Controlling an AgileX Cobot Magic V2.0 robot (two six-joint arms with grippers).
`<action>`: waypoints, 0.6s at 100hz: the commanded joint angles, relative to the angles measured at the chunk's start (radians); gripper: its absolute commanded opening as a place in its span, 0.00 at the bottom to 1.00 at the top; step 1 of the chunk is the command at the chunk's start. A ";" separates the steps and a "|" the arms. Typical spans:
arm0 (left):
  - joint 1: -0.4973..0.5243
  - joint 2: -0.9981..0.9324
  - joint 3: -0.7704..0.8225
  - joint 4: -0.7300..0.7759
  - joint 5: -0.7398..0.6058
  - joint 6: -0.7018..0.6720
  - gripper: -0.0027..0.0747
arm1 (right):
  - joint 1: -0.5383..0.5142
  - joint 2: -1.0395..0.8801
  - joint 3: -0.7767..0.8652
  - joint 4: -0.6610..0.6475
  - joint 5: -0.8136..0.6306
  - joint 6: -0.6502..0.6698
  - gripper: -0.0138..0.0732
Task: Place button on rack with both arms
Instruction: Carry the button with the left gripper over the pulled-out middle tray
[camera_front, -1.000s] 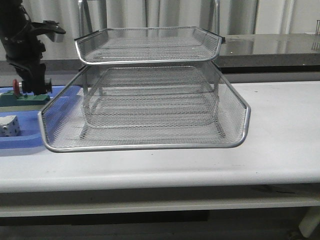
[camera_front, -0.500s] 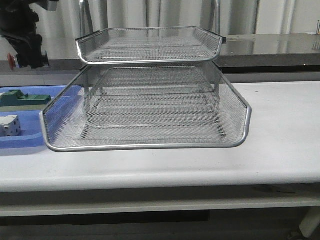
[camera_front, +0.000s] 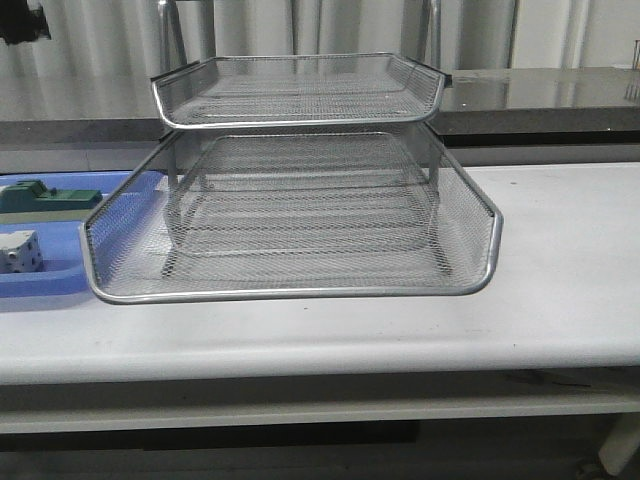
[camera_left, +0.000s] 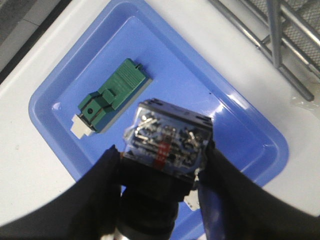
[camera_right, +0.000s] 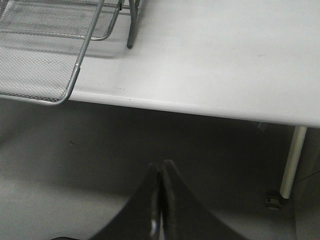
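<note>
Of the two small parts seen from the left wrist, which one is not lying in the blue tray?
The button: the left pincer grips it above the tray, whereas the green block lies inside.

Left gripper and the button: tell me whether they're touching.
Touching. The left wrist view shows the left gripper with its black fingers pressed against both sides of the button, holding it up above the blue tray.

a long white table (camera_front: 560, 260) stands in front of a dark grey counter (camera_front: 540, 95). behind it hang pale curtains (camera_front: 330, 30) with folds. the floor (camera_right: 60, 165) under the table is grey, and one white table leg (camera_right: 292, 160) shows.
</note>
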 joint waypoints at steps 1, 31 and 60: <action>-0.012 -0.126 0.042 -0.043 0.013 -0.017 0.04 | -0.003 0.003 -0.033 -0.003 -0.063 -0.002 0.08; -0.110 -0.289 0.214 -0.146 0.013 -0.023 0.04 | -0.003 0.003 -0.033 -0.003 -0.063 -0.002 0.08; -0.322 -0.284 0.267 -0.154 0.011 -0.023 0.04 | -0.003 0.003 -0.033 -0.003 -0.063 -0.002 0.08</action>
